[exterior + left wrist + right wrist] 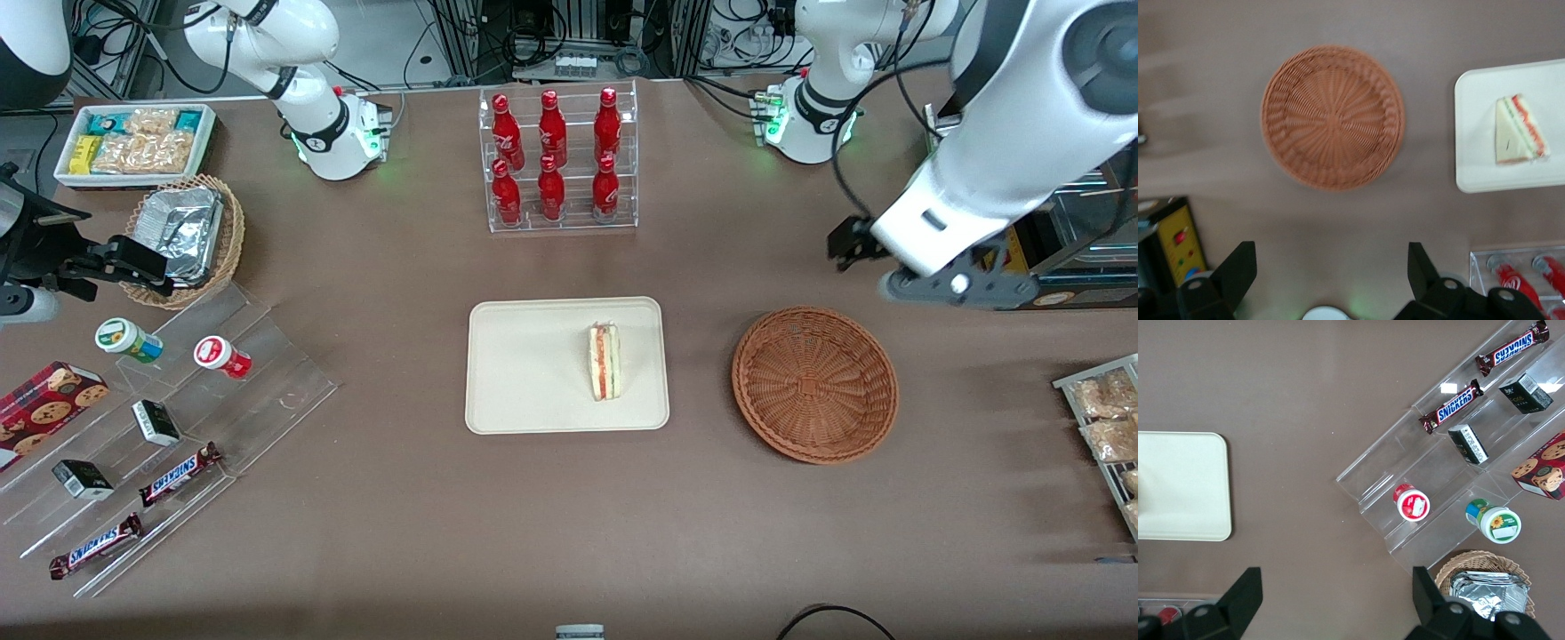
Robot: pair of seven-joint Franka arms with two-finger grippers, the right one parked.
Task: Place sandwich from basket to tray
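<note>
Brown table | sandwich [605,362] lies on tray [524,391], basket [814,384] emptied | gripper [1331,280] raised above table near basket, fingers apart | sandwich judged soft, light, crushable; best pinched gently across bread faces

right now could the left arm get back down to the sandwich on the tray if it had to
Probably yes. The sandwich lies uncovered on the tray, nothing over it. The gripper hangs open and empty, raised near the empty basket next to the tray.
</note>
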